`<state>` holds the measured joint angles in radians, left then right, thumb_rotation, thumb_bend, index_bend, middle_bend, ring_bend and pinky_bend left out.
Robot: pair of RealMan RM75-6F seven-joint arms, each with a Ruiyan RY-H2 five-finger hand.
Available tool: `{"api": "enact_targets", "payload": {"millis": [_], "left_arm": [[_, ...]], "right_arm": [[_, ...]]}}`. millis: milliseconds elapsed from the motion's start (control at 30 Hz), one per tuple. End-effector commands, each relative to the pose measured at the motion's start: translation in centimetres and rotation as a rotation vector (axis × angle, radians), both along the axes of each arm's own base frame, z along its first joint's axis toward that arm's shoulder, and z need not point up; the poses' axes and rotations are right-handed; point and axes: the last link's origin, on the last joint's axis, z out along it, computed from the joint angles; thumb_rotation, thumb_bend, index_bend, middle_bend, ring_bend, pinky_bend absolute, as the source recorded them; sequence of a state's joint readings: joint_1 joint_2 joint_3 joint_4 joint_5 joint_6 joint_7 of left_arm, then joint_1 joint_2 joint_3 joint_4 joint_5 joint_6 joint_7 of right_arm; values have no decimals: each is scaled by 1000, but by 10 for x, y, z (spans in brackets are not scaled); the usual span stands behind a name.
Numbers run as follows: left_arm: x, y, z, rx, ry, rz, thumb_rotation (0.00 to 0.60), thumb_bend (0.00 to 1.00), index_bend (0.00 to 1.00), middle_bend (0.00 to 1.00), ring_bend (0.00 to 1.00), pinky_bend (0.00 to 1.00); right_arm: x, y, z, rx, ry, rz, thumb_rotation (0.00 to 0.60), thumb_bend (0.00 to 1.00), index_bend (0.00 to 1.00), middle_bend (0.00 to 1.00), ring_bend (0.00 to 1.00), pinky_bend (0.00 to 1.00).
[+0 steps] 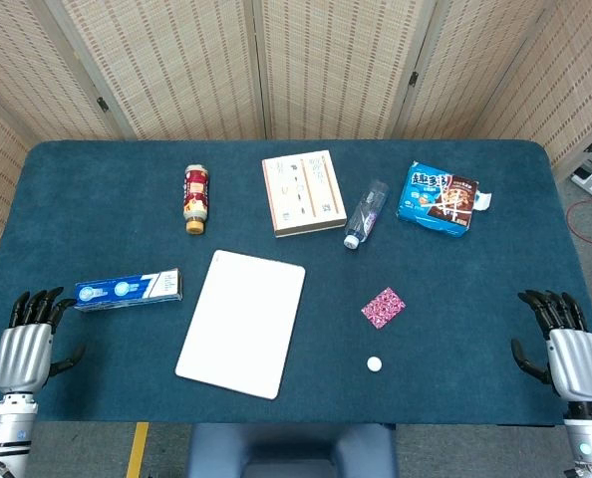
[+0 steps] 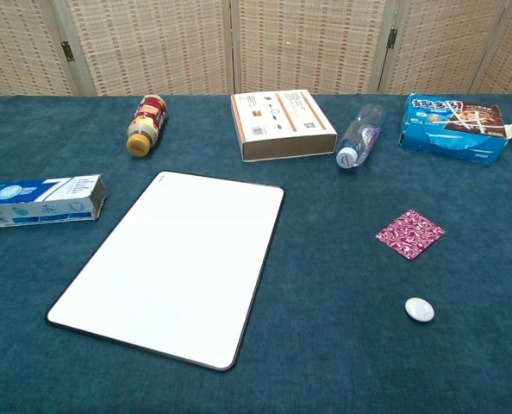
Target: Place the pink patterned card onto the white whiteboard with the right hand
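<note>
Right hand (image 1: pixel 565 351) open at table edge, pink card (image 1: pixel 383 307) apart from whiteboard (image 1: pixel 242 321)

Lab: screened-off blue table (image 1: pixel 97 189)

Head view steeply down over the whole table (image 1: pixel 97 199); chest view lower, nearer, sharing its middle.

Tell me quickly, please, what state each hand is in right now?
Left hand: open, holding nothing, fingers apart at the table's near edge.
Right hand: open, holding nothing, well clear of the pink patterned card.
</note>
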<state>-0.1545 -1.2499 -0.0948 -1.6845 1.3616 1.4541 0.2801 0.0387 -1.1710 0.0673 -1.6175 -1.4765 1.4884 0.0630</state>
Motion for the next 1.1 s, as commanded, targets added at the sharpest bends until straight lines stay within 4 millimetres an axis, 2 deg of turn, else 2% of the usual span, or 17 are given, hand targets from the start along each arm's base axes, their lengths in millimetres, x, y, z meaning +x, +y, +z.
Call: {"api": "enact_targets", "payload": {"millis": [33,533,833,933,1033,1100], "left_arm": [[0,0,0,0,1,0,600,287,269,145,115,0],[2,-1,0,0,3,-1,600,287,268,146,115,0],[2,-3,0,2,4,6,600,287,268,145,115,0],[2,-3,0,0,5,7,600,287,268,146,115,0],[3,-3,0,1,4,5,600,287,268,146,115,0],[3,-3,0,0,4,6,600,287,268,146,115,0]], "right_arm": [[0,0,0,2,2,2,600,438,162,179,87,0],[2,-5,-2,50,6,40,600,439,162,179,88,0],[19,-35,-11,164,70,149,600,438,162,179,86,0],[29,-51,-23,225,94,192,600,438,184,179,86,0],[38,-67,-35,275,118,227,600,438,263,179,78,0],[44,-78,-46,317,130,246,600,438,280,179,71,0]]}}
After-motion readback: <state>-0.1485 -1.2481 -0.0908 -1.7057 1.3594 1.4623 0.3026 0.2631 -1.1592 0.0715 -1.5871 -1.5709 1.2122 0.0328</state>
